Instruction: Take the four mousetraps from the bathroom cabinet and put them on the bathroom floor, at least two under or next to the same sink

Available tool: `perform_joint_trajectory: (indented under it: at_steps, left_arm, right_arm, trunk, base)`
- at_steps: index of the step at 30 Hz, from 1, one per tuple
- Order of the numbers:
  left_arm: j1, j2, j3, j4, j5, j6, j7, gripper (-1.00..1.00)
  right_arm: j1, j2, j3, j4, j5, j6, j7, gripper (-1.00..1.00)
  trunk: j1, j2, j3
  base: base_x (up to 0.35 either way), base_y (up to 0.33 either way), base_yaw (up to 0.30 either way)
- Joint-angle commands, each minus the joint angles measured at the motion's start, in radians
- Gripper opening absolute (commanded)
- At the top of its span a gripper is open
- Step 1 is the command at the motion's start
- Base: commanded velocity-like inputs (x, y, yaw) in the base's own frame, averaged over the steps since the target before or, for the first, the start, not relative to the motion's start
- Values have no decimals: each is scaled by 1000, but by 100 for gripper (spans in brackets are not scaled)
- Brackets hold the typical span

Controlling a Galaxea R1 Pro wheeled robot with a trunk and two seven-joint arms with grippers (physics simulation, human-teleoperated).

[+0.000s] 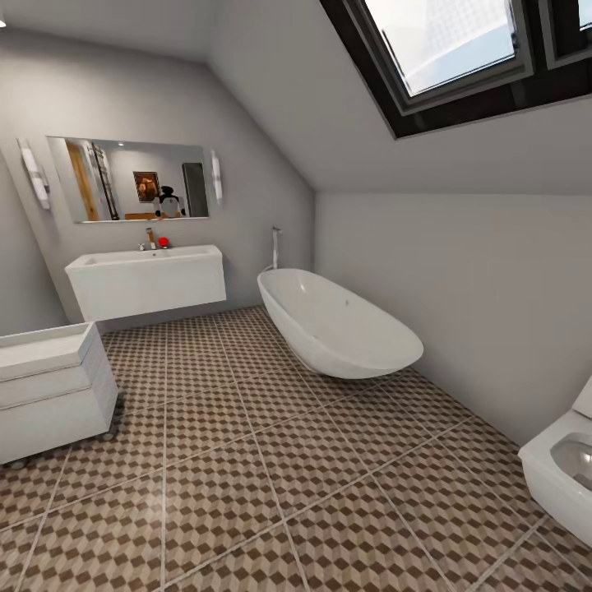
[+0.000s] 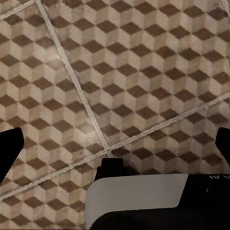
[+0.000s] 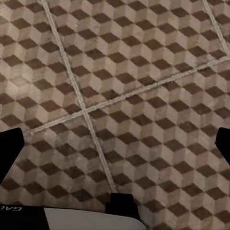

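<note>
The bathroom floor (image 1: 271,460), glossy tiles with a brown, beige and white cube pattern, spreads across the head view. The sink (image 1: 146,279), a wide white wall-hung basin with a chrome faucet, hangs on the far wall at the left under a mirror. The mousetraps are out of view; the cabinet, a low white drawer unit, is at the near left. In the left wrist view my left gripper (image 2: 115,148) hangs open over bare floor tiles (image 2: 143,72), its black fingertips (image 2: 10,148) far apart with nothing between them. My right gripper (image 3: 115,148) is likewise open above floor tiles (image 3: 143,72).
A white oval bathtub (image 1: 337,325) stands along the right wall past the sink. The cabinet sits at the near left. A white toilet (image 1: 563,469) juts in at the right edge. A skylight (image 1: 460,49) is set in the sloped ceiling.
</note>
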State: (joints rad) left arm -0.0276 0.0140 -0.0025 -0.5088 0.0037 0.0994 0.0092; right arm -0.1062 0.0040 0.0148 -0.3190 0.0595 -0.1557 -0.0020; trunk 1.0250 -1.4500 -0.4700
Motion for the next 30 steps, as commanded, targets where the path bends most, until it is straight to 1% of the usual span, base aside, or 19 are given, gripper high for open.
perform_joint_trajectory:
  at_steps: [1, 5, 9, 30]
  left_arm:
    - [0, 0, 0, 7, 0, 0, 0, 100]
    - [0, 0, 2, 34, 0, -1, 0, 100]
    - [0, 0, 2, 43, -1, -1, 0, 100]
    - [0, -2, 2, 47, -1, -1, 0, 100]
  right_arm:
    - [0, 1, 0, 0, 0, 1, 1, 100]
    - [0, 3, -1, 1, -1, 2, 4, 100]
    - [0, 4, 0, 4, -1, 2, 5, 100]
    - [0, 6, 1, 24, 0, 1, 5, 100]
  trunk:
    - [0, 0, 0]
    - [0, 0, 0]
    - [0, 0, 0]
    - [0, 0, 0]
  base:
    - [0, 0, 0]
    - [0, 0, 8]
    - [0, 0, 143]
    - [0, 0, 274]
